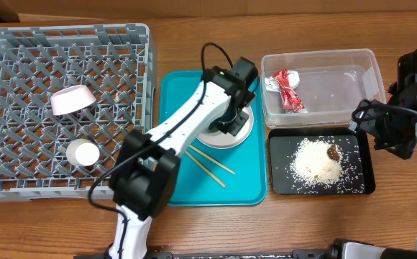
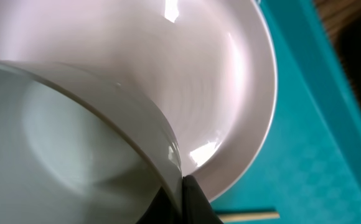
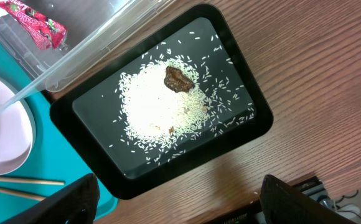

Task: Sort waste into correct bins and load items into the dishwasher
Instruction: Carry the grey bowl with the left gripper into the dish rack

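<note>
Grey plastic dish rack [image 1: 65, 29] fills the 9 o'clock side of the table, with the pink dish [image 1: 70, 99] and the small white cup [image 1: 81, 152] already in its grid. At centre the teal tray [image 1: 244, 180] carries the white plate [image 1: 223, 140]. The chopsticks [image 1: 210, 164] lie at the plate's 6 o'clock, their long axis running from 10 to 4 o'clock. The clear tub [image 1: 338, 86] at 2 o'clock holds the wrapper [image 1: 287, 90]. The black tray [image 1: 280, 183] at 4 o'clock holds the rice [image 1: 316, 160] and the brown scrap [image 1: 333, 152].

The left claw [image 1: 231, 115] sits over the plate and hides what it grips from overhead. Only the left wrist view shows the pale grey-green bowl [image 2: 75, 143], its rim running straight into the nearly closed fingers, so I judge the claw pinched on the bowl's wall above the plate. The rack lies at 9 o'clock from this claw, so the left arm is much the nearer for the carry.

The right wrist view alone shows the right claw [image 3: 180, 196] spread wide and empty, hanging above the black tray's edge
</note>
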`<state>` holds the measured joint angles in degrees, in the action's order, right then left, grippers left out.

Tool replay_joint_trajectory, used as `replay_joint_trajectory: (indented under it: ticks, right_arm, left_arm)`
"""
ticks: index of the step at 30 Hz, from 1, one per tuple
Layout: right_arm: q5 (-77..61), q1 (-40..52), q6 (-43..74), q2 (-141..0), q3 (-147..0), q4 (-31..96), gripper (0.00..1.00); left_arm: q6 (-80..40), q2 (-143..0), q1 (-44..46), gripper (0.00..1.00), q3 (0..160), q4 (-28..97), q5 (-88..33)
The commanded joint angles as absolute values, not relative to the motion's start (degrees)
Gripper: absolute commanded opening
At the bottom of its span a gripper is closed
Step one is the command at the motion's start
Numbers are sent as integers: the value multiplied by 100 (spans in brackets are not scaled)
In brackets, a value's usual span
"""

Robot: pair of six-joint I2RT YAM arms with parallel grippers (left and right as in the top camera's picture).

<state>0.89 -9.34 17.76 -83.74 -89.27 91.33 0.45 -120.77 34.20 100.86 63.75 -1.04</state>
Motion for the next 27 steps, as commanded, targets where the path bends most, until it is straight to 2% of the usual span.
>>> replay_joint_trajectory:
  ticks: [1, 8, 17, 25, 27]
  right_arm:
    - [143, -950, 1776, -8294, -9080, 9122, 84]
    - [141, -950, 1776, -8294, -9080, 9120, 84]
    - [141, -950, 1776, -8294, -9080, 9115, 84]
    - [141, -950, 1776, -8294, -9080, 9115, 84]
    - [141, -950, 1776, -8294, -9080, 9115, 84]
  left_arm:
    - [-174, -11133, 2998, 4, 10468, 6364, -438]
    - [60, -10337, 1422, 4, 10527, 6176, -2265]
    - [272, -10827, -862, 4, 10521, 5970, -5028]
    - [735, -11841, -1881, 4, 10521, 5972, -7411]
    - [733, -12064, -2023, 4, 10521, 5970, -7673]
